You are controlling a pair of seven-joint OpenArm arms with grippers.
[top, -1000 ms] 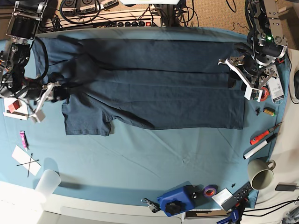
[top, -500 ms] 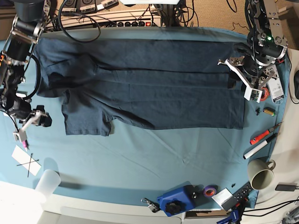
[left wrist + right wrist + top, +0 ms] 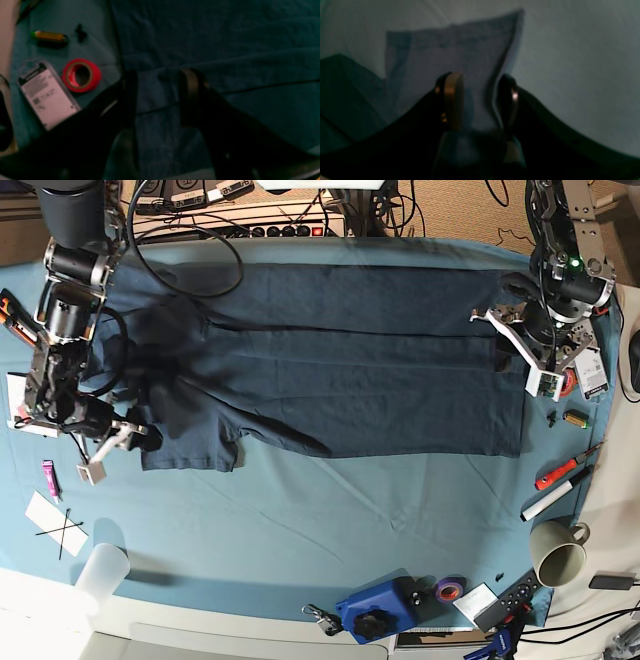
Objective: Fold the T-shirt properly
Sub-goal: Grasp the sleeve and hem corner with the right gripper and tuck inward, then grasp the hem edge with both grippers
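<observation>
The dark navy T-shirt (image 3: 340,370) lies spread flat across the teal table cloth (image 3: 300,520), hem to the right, sleeves to the left. My left gripper (image 3: 520,350) hovers over the hem's right edge; in the left wrist view it (image 3: 160,97) stands open with its fingers astride the hem of the T-shirt (image 3: 225,50). At the lower left sleeve (image 3: 185,440), my right gripper (image 3: 110,450) is open. In the right wrist view the right gripper (image 3: 480,100) straddles the sleeve's (image 3: 445,55) folded edge, which lies flat between the fingers.
A red tape roll (image 3: 81,75), a white box (image 3: 47,95) and a small yellow cylinder (image 3: 48,36) lie just right of the hem. A mug (image 3: 558,560), a red pen (image 3: 557,474), a blue tool (image 3: 380,610), a white cup (image 3: 102,570) and a crossed paper (image 3: 55,525) line the edges.
My right arm swung down and away from the left sleeve, then came back right to the sleeve's lower left corner. The left arm has hardly moved.
</observation>
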